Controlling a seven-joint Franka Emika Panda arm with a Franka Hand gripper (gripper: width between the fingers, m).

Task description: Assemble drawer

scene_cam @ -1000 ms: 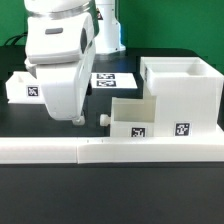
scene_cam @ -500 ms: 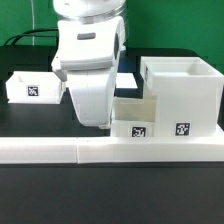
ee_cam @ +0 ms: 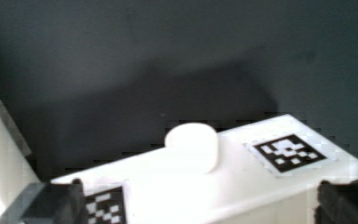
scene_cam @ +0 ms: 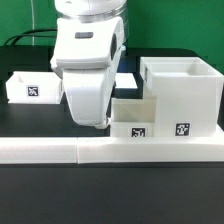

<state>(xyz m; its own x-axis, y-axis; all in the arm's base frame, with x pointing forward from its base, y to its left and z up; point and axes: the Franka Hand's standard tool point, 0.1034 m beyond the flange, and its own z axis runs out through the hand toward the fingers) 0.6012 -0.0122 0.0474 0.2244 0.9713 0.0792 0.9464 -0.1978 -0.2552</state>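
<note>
Toward the edge of the black bench (scene_cam: 35, 122) on the exterior view's left stands a small white open-topped plastic box (scene_cam: 30, 88). It has a black-and-white tag on its near face and sits well apart from the other parts. A long low white plastic rail (scene_cam: 110, 150) runs across the bench, from one side to the other.

My white arm (scene_cam: 88, 70) reaches down over the middle of the bench. Its lower end is just beside the low white plastic drawer box (scene_cam: 138, 118), on the side toward the exterior view's left. From there the arm's body hides my hand (ee_cam: 202, 197). The wrist view looks onto the drawer box's end face, where a round white knob (ee_cam: 194, 147) sits between two square tags. Two dark fingertips show, one at each lower corner of that view. As far as I can make out, my fingers are spread wide, with nothing pinched between them.

Next comes the tall white square plastic cabinet (scene_cam: 185, 95), open at the top and tagged on its near face. It stands toward the bench's edge on the exterior view's right, and the drawer box rests against its side.
</note>
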